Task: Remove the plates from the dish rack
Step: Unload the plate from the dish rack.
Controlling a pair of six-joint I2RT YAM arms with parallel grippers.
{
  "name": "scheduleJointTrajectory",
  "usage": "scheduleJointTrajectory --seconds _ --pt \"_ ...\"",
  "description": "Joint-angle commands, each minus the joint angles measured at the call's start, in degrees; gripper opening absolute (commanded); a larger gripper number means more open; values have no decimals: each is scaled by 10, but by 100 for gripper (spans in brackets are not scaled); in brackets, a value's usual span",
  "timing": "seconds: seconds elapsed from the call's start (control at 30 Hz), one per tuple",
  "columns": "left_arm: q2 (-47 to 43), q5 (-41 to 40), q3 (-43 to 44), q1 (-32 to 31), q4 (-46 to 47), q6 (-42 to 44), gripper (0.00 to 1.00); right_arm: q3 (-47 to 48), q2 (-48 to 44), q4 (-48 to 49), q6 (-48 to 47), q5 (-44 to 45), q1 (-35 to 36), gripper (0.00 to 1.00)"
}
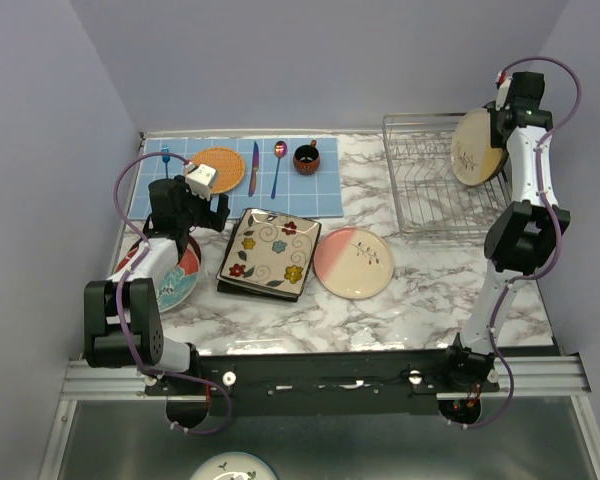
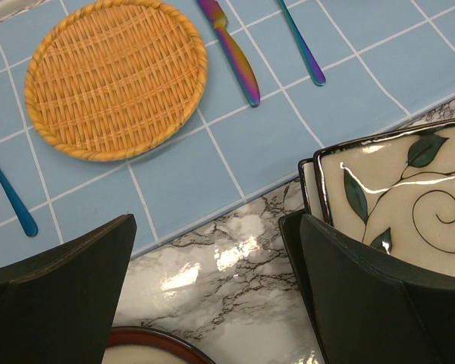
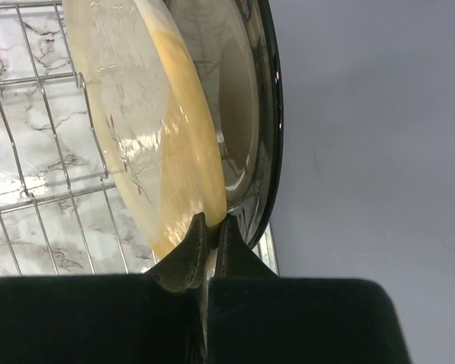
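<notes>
The plates point(image 1: 353, 262) mostly lie unloaded on the desk point(image 1: 420, 300), while the right end effector point(image 3: 214, 231) pinches a cream plate point(image 1: 475, 150) at the dish rack point(image 1: 420, 185)'s right end and the left end effector point(image 2: 212, 227) hangs spread, empty.

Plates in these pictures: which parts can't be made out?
Top view: the left arm covers most of the teal plate.
Top view: the flowered square plate hides how many lie beneath.
Top view: bottom edge cuts another plate.
Right wrist view: the cream plate pattern blurs, too close.
</notes>
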Motion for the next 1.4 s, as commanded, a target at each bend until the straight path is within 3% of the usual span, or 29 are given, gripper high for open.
scheduleJointTrajectory --seconds 0.0,0.27,0.73,0.97,1.37 --pt "-10 15 -2 -3 0 4 99 19 20 -25 -10 -13 5 1" --pt "-3 18 2 -4 3 4 99 31 49 -17 -18 2 6 17" --pt "11 12 2 -3 8 10 99 66 86 -16 -19 9 6 30" --pt "12 13 2 -3 10 10 99 67 96 -15 -21 3 7 42" --pt "10 10 -3 -3 12 10 99 74 119 -24 -14 -20 8 38"
